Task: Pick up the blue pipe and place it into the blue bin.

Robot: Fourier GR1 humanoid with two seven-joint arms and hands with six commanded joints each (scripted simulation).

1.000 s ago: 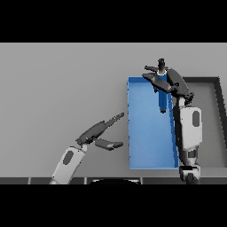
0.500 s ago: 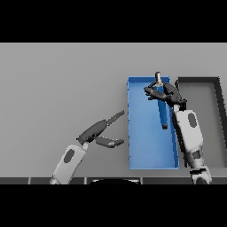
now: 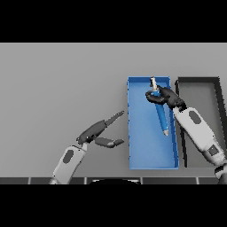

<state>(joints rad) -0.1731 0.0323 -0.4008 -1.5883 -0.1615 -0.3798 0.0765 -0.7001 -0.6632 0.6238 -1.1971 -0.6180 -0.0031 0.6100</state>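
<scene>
The blue pipe (image 3: 161, 116), with a pale tip at each end, is held lengthwise inside the blue bin (image 3: 142, 146), near its right wall. My right hand (image 3: 163, 95) is over the pipe's far end, fingers curled round it. My left hand (image 3: 98, 131) hovers over the table left of the bin, with its fingers straight and its thumb spread, holding nothing.
A dark grey bin (image 3: 200, 85) stands directly right of the blue bin, its near part hidden by my right forearm. The grey table (image 3: 57, 88) stretches to the left and far side.
My right hand has come down and toward me with the pipe, from above the bin's far edge into the bin. The pipe now slants down toward the bin floor, still held in my hand. The left hand barely moved.
</scene>
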